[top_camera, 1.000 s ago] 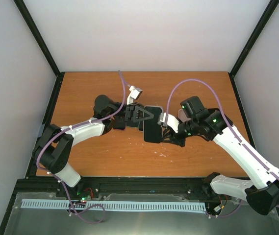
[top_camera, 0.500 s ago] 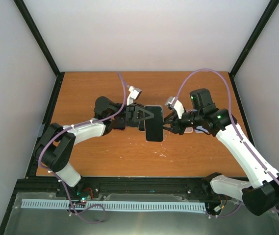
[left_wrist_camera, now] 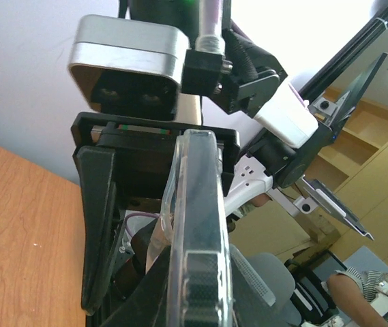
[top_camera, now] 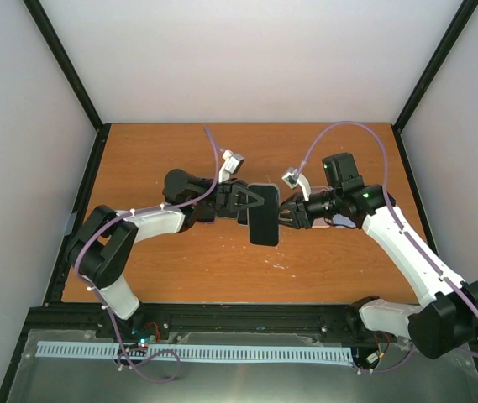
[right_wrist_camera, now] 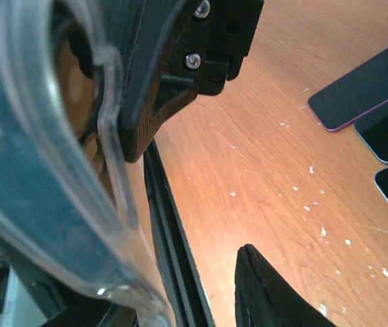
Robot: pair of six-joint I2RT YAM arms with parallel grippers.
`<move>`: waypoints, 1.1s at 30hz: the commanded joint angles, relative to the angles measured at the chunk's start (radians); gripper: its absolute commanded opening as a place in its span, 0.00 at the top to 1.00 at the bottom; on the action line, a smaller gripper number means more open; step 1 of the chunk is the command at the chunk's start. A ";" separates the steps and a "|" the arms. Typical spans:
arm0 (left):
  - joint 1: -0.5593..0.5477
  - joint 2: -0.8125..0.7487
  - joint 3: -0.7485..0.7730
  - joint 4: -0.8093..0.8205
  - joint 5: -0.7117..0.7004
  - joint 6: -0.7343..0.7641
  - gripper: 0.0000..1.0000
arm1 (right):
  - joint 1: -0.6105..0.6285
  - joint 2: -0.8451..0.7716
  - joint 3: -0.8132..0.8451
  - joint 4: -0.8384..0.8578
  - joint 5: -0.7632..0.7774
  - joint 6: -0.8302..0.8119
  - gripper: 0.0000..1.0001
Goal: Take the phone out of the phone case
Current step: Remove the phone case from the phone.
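The phone in its clear case (top_camera: pixel 263 214) is held off the table at the centre. My left gripper (top_camera: pixel 251 204) is shut on it from the left. In the left wrist view the phone and case (left_wrist_camera: pixel 197 225) stand edge-on between my fingers (left_wrist_camera: pixel 98 218). My right gripper (top_camera: pixel 287 213) sits right against the phone's right edge and is open. In the right wrist view the clear case rim (right_wrist_camera: pixel 108 150) fills the left. One right fingertip (right_wrist_camera: pixel 265 293) shows apart from it, and the other is hidden behind the case.
Several bare phones (right_wrist_camera: pixel 361 88) lie on the wooden table (top_camera: pixel 180 260) left of centre, partly hidden under my left gripper in the top view (top_camera: pixel 338 221). The black frame posts stand at the table's corners (top_camera: pixel 96 143).
My right gripper has lifted, rolled over and moved in against the phone's right edge. My left gripper keeps its hold on the cased phone, almost unmoved.
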 commanded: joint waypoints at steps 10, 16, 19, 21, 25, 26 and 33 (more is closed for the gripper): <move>-0.141 0.069 0.028 0.073 0.132 -0.085 1.00 | -0.032 0.102 0.064 0.459 -0.098 0.193 0.87; -0.122 0.068 0.072 -0.140 0.119 0.045 0.92 | -0.065 0.044 -0.004 0.390 -0.084 0.141 0.97; -0.098 0.079 0.098 -0.192 0.099 0.072 0.79 | -0.113 0.005 -0.048 0.291 -0.096 0.078 0.97; -0.072 0.077 0.105 -0.195 0.084 0.073 0.71 | -0.153 -0.021 -0.075 0.211 -0.065 0.022 0.97; -0.009 0.031 0.110 -0.329 -0.013 0.173 0.45 | -0.247 -0.071 -0.160 0.185 0.058 0.045 0.97; 0.000 0.013 0.123 -0.433 -0.073 0.247 0.41 | -0.269 -0.083 -0.179 0.198 0.062 0.067 0.97; -0.010 -0.096 0.156 -0.903 -0.516 0.584 0.35 | -0.321 -0.065 -0.159 0.114 0.193 0.153 0.97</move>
